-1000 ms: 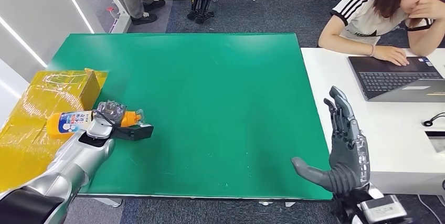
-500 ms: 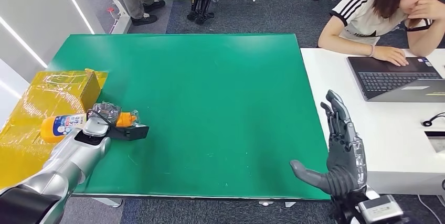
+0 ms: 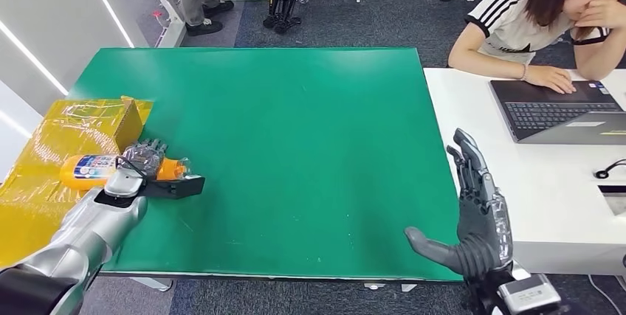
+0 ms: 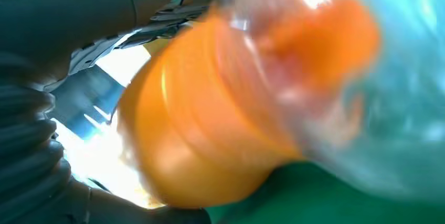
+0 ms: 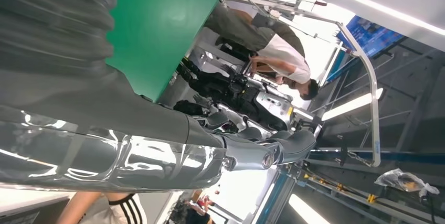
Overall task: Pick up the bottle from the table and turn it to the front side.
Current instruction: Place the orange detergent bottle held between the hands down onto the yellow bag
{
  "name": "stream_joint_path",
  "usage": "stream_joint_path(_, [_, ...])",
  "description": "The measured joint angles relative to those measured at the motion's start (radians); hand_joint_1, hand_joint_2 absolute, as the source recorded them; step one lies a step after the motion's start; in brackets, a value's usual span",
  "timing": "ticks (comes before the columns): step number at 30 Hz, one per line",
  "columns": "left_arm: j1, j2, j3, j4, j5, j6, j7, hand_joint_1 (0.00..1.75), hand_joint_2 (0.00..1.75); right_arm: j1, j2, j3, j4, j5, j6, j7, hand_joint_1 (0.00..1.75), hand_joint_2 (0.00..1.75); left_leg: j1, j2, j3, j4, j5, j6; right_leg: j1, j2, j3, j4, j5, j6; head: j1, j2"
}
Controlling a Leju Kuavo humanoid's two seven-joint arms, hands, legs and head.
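Two tables: a green rectangular tabletop (image 3: 295, 145) fills the middle of the head view; a white desk (image 3: 561, 189) adjoins its right edge.
Yellow box: a cardboard carton wrapped in yellow tape (image 3: 52, 160) lies against the green tabletop's left edge, near the front corner.
Person: someone in a black-and-white striped top (image 3: 542, 12) sits behind the white desk, one hand on a dark open laptop (image 3: 557, 108).
Right hand: the grey right hand (image 3: 476, 215) stands upright at the green tabletop's front right corner, fingers straight and spread, thumb out to the side, holding nothing.
Left hand: the left hand (image 3: 144, 161) reaches over the left edge, its fingers opening around the bottle's cap end.
Bottle: the orange plastic bottle with a blue-and-white label (image 3: 92, 170) lies on its side across the left edge, partly over the carton, with clear crinkled film at its cap end; the left wrist view shows it close and blurred (image 4: 210, 124).
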Motion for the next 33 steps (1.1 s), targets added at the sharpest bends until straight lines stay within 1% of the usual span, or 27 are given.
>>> stream_joint_path(3, [0.011, -0.019, 0.073, -0.001, 0.145, 0.029, -0.133, 0.0, 1.75, 0.001, -0.001, -0.003, 0.0, -0.026, 0.009, 0.0, 0.0, 1.75, 0.0, -0.005, 0.001, 0.0, 0.0, 0.0, 0.0, -0.005, 0.002, -0.001, -0.002, 0.002, 0.0, 0.0])
stream_joint_path(6, [0.037, -0.059, 0.158, -0.009, 0.27, 0.033, -0.239, 0.0, 1.75, 0.001, -0.002, -0.006, -0.001, -0.043, 0.015, -0.003, 0.0, 1.75, 0.0, -0.008, 0.0, 0.0, 0.001, 0.001, 0.0, -0.007, 0.004, -0.001, -0.002, 0.002, 0.0, 0.0])
stream_joint_path(9, [0.058, -0.097, 0.227, -0.026, 0.369, 0.026, -0.307, 0.0, 1.75, 0.001, -0.002, -0.007, -0.001, -0.051, 0.013, 0.003, 0.0, 1.75, -0.001, -0.007, 0.0, 0.001, 0.001, 0.001, -0.001, -0.006, 0.003, -0.001, -0.001, 0.002, 0.0, 0.0])
stream_joint_path(12, [0.084, -0.15, 0.307, -0.066, 0.541, 0.013, -0.391, 0.0, 1.75, 0.001, -0.002, -0.007, -0.001, -0.058, 0.003, 0.019, 0.0, 1.75, -0.002, -0.009, -0.001, 0.001, 0.001, 0.002, -0.002, -0.008, 0.003, -0.001, -0.001, 0.003, 0.0, 0.0])
stream_joint_path(15, [0.12, -0.2, 0.361, -0.112, 0.644, 0.015, -0.427, 0.0, 1.75, 0.0, -0.002, -0.006, -0.001, -0.062, -0.001, 0.026, 0.0, 1.75, -0.002, -0.009, -0.002, 0.001, 0.002, 0.003, -0.002, -0.008, 0.002, -0.001, -0.001, 0.003, 0.0, 0.0])
stream_joint_path(17, [0.156, -0.23, 0.384, -0.174, 0.741, 0.044, -0.466, 0.0, 1.75, 0.002, -0.002, -0.006, 0.002, -0.07, -0.003, 0.027, 0.0, 1.75, -0.002, -0.007, -0.003, 0.001, 0.001, 0.003, -0.002, -0.005, 0.001, -0.001, -0.001, 0.003, 0.0, 0.0])
stream_joint_path(18, [0.179, -0.245, 0.39, -0.223, 0.788, 0.08, -0.485, 0.0, 1.75, 0.003, -0.002, -0.006, 0.005, -0.078, -0.003, 0.024, 0.0, 1.75, -0.002, -0.006, -0.003, 0.002, 0.001, 0.003, -0.002, -0.004, 0.0, -0.001, -0.001, 0.003, 0.0, 0.0])
stream_joint_path(20, [0.235, -0.271, 0.381, -0.348, 0.837, 0.195, -0.506, 0.0, 1.75, 0.006, -0.001, -0.005, 0.017, -0.094, -0.003, 0.017, 0.0, 1.75, -0.002, -0.005, -0.003, 0.002, 0.0, 0.004, -0.002, -0.004, 0.0, -0.001, -0.001, 0.003, 0.0, 0.0])
stream_joint_path(22, [0.299, -0.288, 0.347, -0.492, 0.857, 0.323, -0.509, 0.0, 1.75, 0.009, 0.007, -0.002, 0.035, -0.103, -0.004, 0.011, 0.0, 1.75, -0.002, -0.005, -0.003, 0.002, -0.001, 0.004, -0.002, -0.004, 0.0, -0.002, -0.002, 0.004, 0.0, 0.0])
stream_joint_path(23, [0.329, -0.293, 0.323, -0.56, 0.871, 0.369, -0.51, 0.0, 1.75, 0.011, 0.014, 0.0, 0.044, -0.104, -0.004, 0.009, 0.0, 1.75, -0.002, -0.005, -0.004, 0.002, -0.002, 0.004, -0.002, -0.004, -0.001, -0.002, -0.002, 0.004, 0.0, 0.0])
stream_joint_path(25, [0.381, -0.299, 0.273, -0.677, 0.903, 0.413, -0.509, 0.0, 1.75, 0.015, 0.029, 0.005, 0.062, -0.105, -0.005, 0.007, 0.0, 1.75, -0.002, -0.006, -0.004, 0.001, -0.002, 0.004, -0.002, -0.005, -0.001, -0.002, -0.003, 0.004, 0.0, 0.0])
stream_joint_path(26, [0.401, -0.301, 0.25, -0.724, 0.921, 0.415, -0.512, 0.0, 1.75, 0.017, 0.035, 0.008, 0.069, -0.106, -0.004, 0.006, 0.0, 1.75, -0.002, -0.006, -0.005, 0.001, -0.002, 0.004, -0.002, -0.005, -0.001, -0.002, -0.003, 0.005, 0.0, 0.0])
stream_joint_path(28, [0.438, -0.302, 0.211, -0.805, 0.979, 0.386, -0.529, 0.0, 1.75, 0.017, 0.049, 0.013, 0.083, -0.116, 0.001, 0.008, 0.0, 1.75, -0.002, -0.005, -0.005, 0.001, -0.003, 0.004, -0.002, -0.005, -0.001, -0.002, -0.003, 0.005, 0.0, 0.0])
stream_joint_path(30, [0.471, -0.302, 0.166, -0.884, 1.027, 0.319, -0.53, 0.0, 1.75, 0.017, 0.066, 0.018, 0.103, -0.128, 0.012, 0.014, 0.0, 1.75, -0.002, -0.005, -0.005, 0.001, -0.003, 0.004, -0.002, -0.005, -0.002, -0.002, -0.004, 0.005, 0.0, 0.0])
stream_joint_path(33, [0.51, -0.302, 0.085, -0.983, 1.077, 0.185, -0.474, 0.0, 1.75, 0.019, 0.092, 0.026, 0.137, -0.135, 0.017, 0.017, 0.0, 1.75, -0.002, -0.006, -0.005, 0.001, -0.003, 0.004, -0.002, -0.006, -0.001, -0.002, -0.004, 0.005, 0.0, 0.0])
